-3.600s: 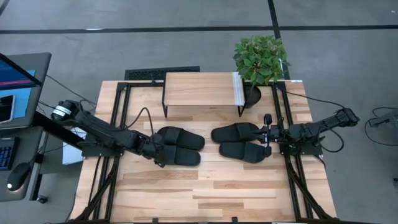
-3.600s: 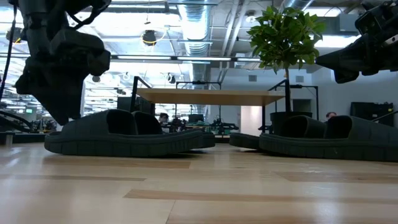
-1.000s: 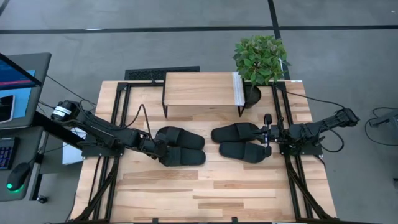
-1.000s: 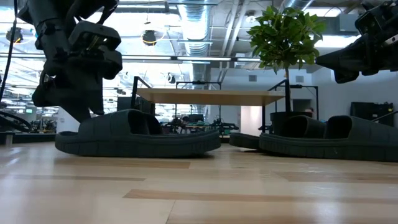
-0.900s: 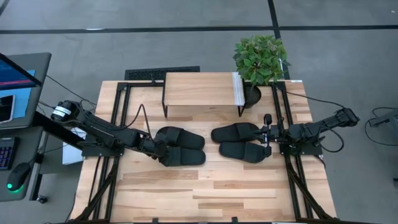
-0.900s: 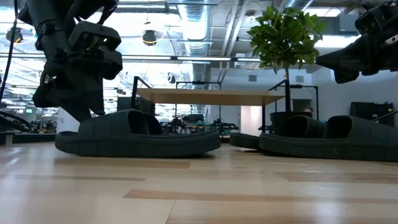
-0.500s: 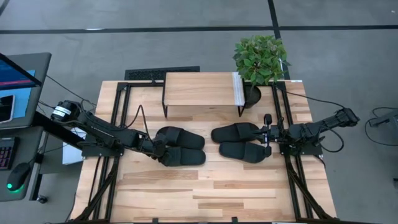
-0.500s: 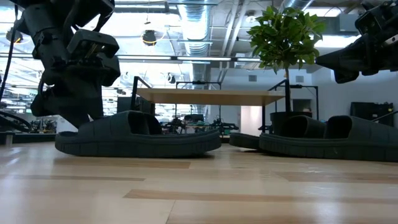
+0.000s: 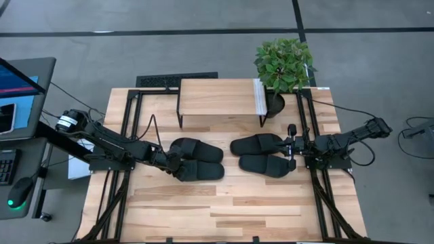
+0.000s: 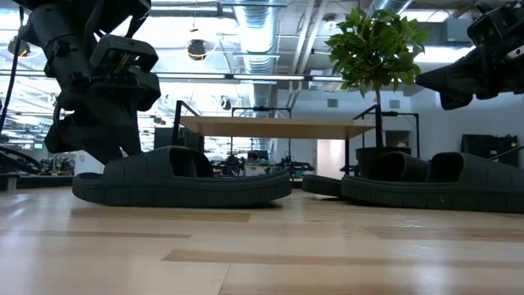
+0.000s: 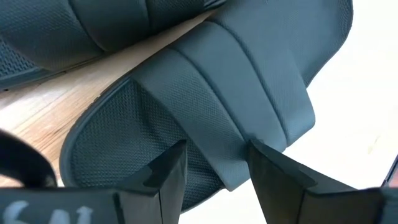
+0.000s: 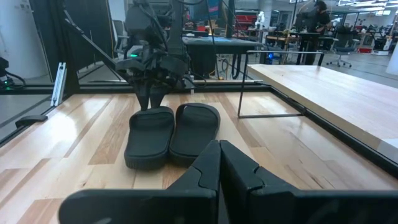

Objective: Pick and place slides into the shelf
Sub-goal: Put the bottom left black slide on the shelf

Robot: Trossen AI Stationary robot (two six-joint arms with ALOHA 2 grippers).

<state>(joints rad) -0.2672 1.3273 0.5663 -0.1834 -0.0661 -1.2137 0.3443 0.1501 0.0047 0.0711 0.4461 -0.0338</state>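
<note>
Two pairs of black slides lie soles down on the plank table. My left gripper is at the toe end of the left pair's near slide, part open astride its strap. The far slide lies beside it. The right pair lies in front of my right gripper, which hangs level and shut, touching nothing. The shelf stands on thin black legs at the table's far side, no slides on its board. My left gripper's open fingers stand astride the slide's strap at its toe-side edge, on the strap's near side. One finger stands over the toe of the footbed, the other outside the strap. The fingers slant down from the table's left. The sole rests flat on the table.
A potted plant stands at the shelf's right end. Black metal frame rails run along both sides of the table. Open plank surface lies toward the near edge. A desk with a monitor stands left of the table.
</note>
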